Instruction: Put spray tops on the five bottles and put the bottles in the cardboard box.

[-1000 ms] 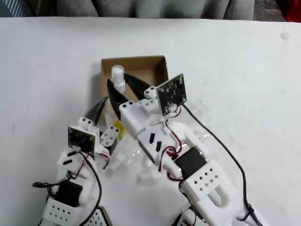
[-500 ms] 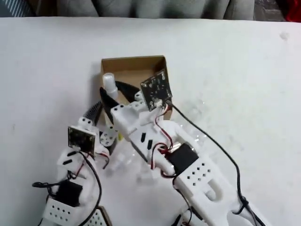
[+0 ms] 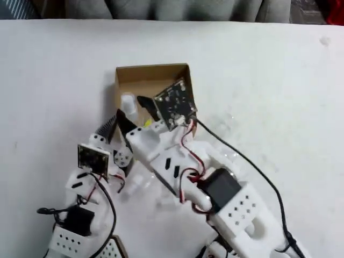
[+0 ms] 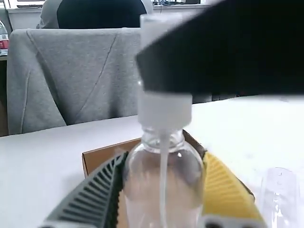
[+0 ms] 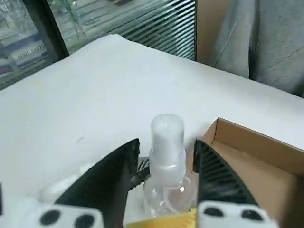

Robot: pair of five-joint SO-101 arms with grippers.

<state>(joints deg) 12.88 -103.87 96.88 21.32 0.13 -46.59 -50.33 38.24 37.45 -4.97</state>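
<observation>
A clear bottle (image 4: pixel 161 180) stands upright between the grey and yellow fingers of my left gripper (image 4: pixel 161 199), which is shut on its body. A white spray top (image 4: pixel 164 102) sits on the bottle's neck, with its tube hanging inside. My right gripper (image 5: pixel 166 147) straddles that spray top (image 5: pixel 167 137) with its black fingers (image 5: pixel 111 171) either side and small gaps showing. From above, the spray top (image 3: pixel 128 103) is at the left front corner of the cardboard box (image 3: pixel 156 72), with my right gripper (image 3: pixel 134 112) over it.
Clear uncapped bottles lie on the table under the right arm (image 3: pixel 231 156) and beside the left arm (image 3: pixel 141 183); one more bottle (image 4: pixel 280 190) lies right of the held one. A cardboard piece (image 3: pixel 115 248) sits at the near edge. A grey chair stands behind the table.
My right gripper carried the spray top left and toward the left gripper, lowering it onto the held bottle; its wrist turned. The left arm stayed still.
</observation>
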